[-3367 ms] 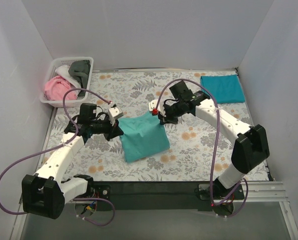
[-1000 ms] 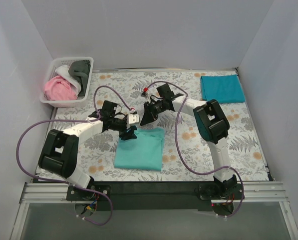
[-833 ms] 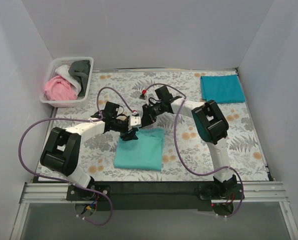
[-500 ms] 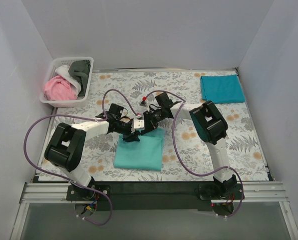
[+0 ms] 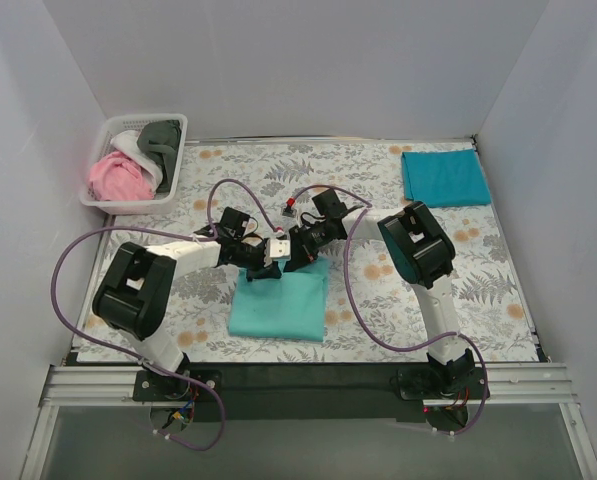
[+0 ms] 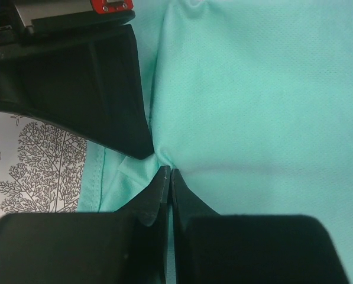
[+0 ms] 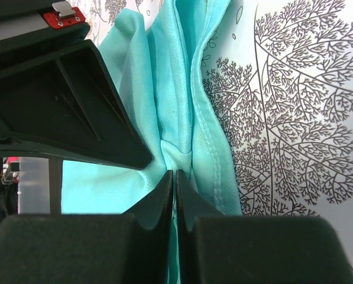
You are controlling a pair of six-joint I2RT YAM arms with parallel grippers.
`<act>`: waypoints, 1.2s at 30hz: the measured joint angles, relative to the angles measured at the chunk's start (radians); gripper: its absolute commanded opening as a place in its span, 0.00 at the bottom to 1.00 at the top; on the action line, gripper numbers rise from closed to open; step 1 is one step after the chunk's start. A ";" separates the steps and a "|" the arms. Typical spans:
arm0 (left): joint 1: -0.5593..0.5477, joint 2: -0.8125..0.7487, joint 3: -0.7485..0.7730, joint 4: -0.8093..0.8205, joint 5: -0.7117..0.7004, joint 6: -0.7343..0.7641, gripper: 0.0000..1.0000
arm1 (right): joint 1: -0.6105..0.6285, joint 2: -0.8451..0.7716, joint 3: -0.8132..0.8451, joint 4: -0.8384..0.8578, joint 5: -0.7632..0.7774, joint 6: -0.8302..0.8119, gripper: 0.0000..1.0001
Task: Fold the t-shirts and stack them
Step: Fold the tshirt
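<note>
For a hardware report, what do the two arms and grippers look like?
The left arm and right arm have white links and black joints, each trailing a purple cable. The left gripper and right gripper are black with tapered fingers. Each carries a red tag.

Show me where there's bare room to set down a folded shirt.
Free: the far strip between the basket and the folded teal shirt; the right side nearer than that shirt, outside the right arm. Crowded: the middle, where left gripper and right gripper pinch the far edge of the mint shirt.
</note>
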 measured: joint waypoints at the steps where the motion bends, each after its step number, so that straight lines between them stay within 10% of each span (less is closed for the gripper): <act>1: 0.000 -0.004 0.000 -0.002 0.000 0.000 0.00 | 0.000 0.000 -0.001 0.001 0.000 -0.001 0.09; 36: 0.003 -0.143 -0.028 0.229 0.000 -0.040 0.00 | -0.007 0.044 0.008 -0.005 -0.127 -0.021 0.12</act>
